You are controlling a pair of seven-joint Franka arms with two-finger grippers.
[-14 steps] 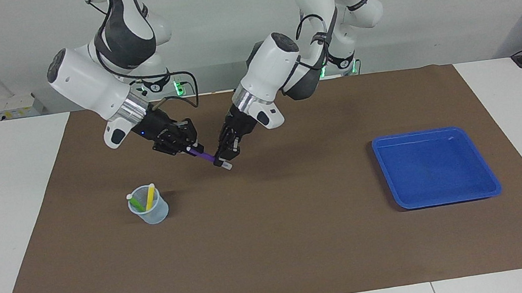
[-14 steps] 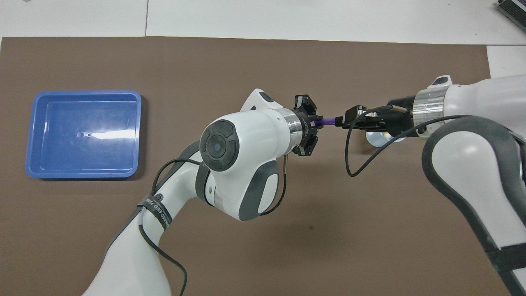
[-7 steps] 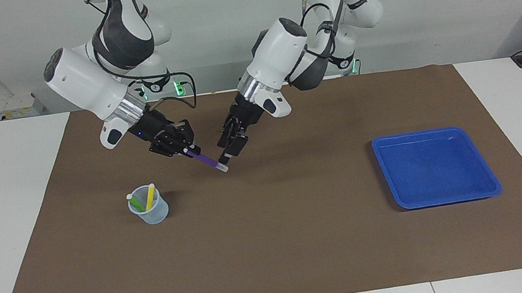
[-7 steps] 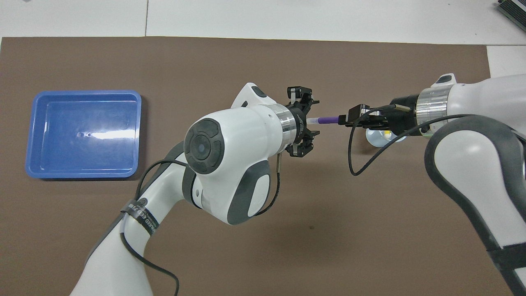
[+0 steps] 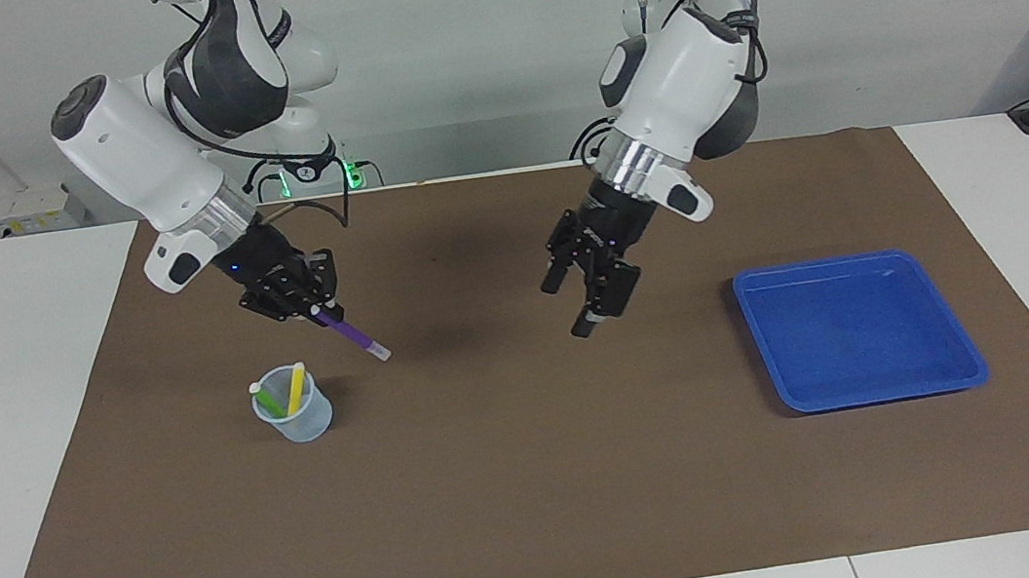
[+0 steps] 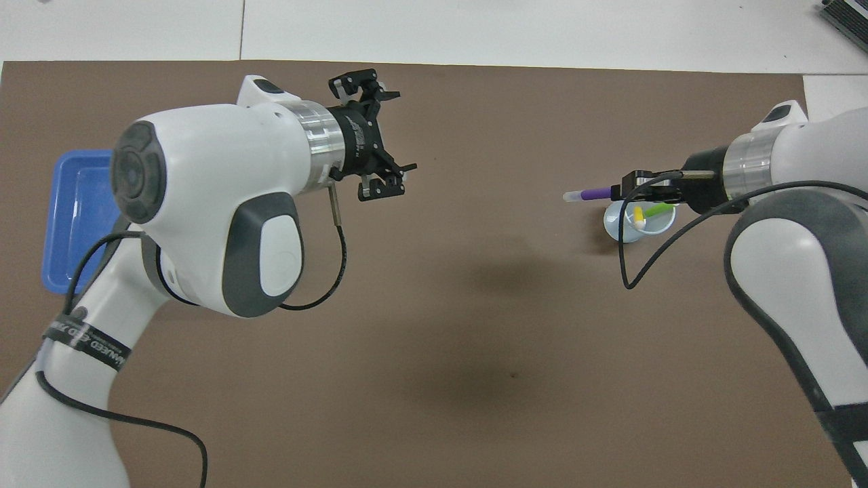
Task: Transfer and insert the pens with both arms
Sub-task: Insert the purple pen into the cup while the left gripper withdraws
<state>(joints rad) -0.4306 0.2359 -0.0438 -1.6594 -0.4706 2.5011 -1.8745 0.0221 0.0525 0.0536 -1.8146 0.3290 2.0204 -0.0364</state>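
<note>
Right gripper [image 5: 317, 305] is clamped on the purple pen [image 5: 353, 333], holding it by its upper end so the pen slants down with the whitish cap end lowest, up in the air over the brown mat [image 5: 538, 482] just beside the clear plastic cup [image 5: 296, 416]. In the overhead view the pen sticks out sideways from the gripper, the cap pointing toward the left arm's end of the table. Cup stands on the mat at the right arm's end of the table; the yellow pen [image 5: 295, 389] and the green pen [image 5: 268, 402] are already in it, leaning against the rim with cap ends up. Left gripper [image 5: 595, 287] hangs over bare mat between the cup and the blue tray [image 5: 959, 350], fingers spread wide, nothing between them, well apart from the purple pen. Tray sits at the left arm's end of the mat; looks to have nothing in it, though the overhead view has most of it covered by the left arm.
</note>
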